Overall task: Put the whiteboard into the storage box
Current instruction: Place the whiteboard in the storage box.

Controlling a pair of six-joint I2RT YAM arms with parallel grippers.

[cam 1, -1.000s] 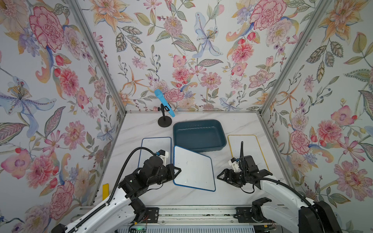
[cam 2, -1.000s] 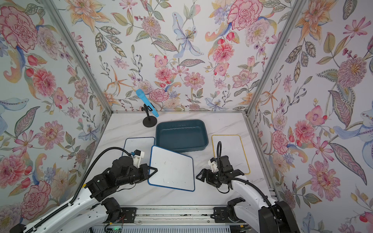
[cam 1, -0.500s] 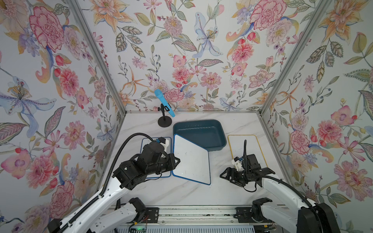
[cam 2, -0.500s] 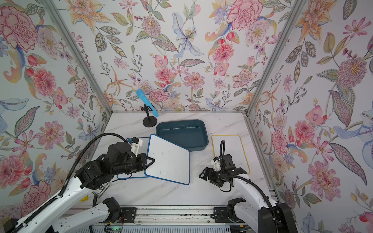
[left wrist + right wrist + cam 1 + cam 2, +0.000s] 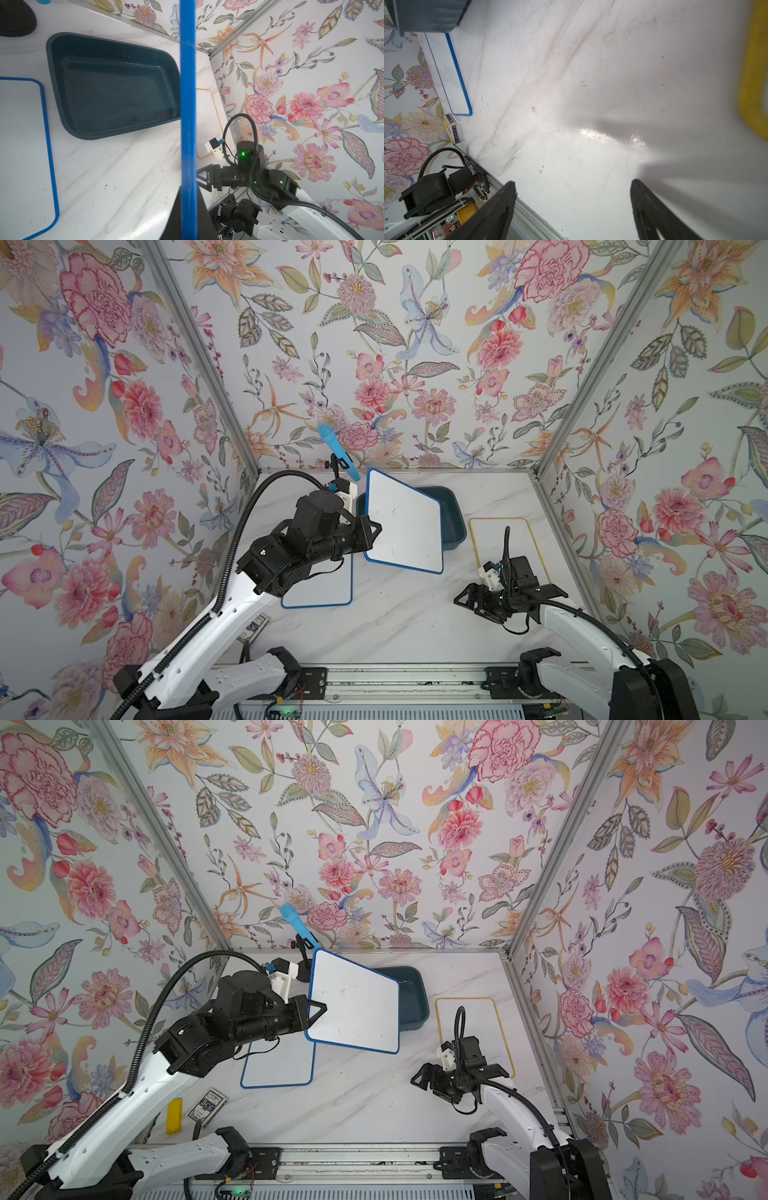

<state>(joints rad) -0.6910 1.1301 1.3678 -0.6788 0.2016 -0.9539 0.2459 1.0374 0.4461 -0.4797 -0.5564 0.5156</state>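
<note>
A blue-framed whiteboard (image 5: 403, 522) (image 5: 353, 1002) hangs tilted in the air, covering the left part of the dark teal storage box (image 5: 453, 514) (image 5: 413, 998). My left gripper (image 5: 371, 531) (image 5: 318, 1011) is shut on the board's left edge. In the left wrist view that edge is a blue bar (image 5: 188, 104) running up from the left gripper (image 5: 188, 199), and the empty storage box (image 5: 114, 87) lies below. My right gripper (image 5: 467, 601) (image 5: 424, 1079) (image 5: 573, 187) stands open and empty, low over the table at the front right.
A second blue-framed board (image 5: 320, 585) (image 5: 278, 1065) lies flat under my left arm. A yellow-framed board (image 5: 503, 539) (image 5: 473, 1027) lies right of the box. A blue microphone on a stand (image 5: 336, 452) is at the back. A card box (image 5: 208, 1104) and yellow block (image 5: 174, 1117) sit front left.
My left arm has lifted the blue-framed whiteboard off the table and carried it back over the box's left part. The right gripper has drawn back slightly to the right.
</note>
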